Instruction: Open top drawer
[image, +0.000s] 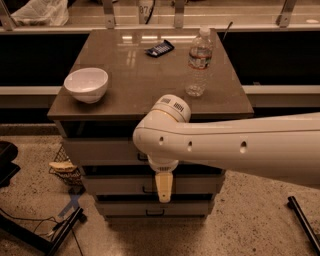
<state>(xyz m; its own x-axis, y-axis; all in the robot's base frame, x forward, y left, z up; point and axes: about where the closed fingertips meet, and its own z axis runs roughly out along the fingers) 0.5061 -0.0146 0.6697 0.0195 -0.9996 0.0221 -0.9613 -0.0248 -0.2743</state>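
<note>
Cream-coloured, the gripper (164, 189) hangs in front of the middle drawer (115, 184), just below the top drawer (97, 150). Whether it is open or closed I cannot tell. The thick white arm (235, 147) hides much of the top drawer's front and about half its handle. On the desk (145, 90) stand a white bowl (86, 84) and a water bottle (199, 62).

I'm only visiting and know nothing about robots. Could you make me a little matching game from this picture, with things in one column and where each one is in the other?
1 white bowl
2 water bottle
3 top drawer
4 gripper

A hanging in front of the middle drawer
B picture's right half of the tabletop
C straight under the tabletop
D picture's left edge of the tabletop

Pairs: 1-D, 2-B, 3-C, 4-A
</note>
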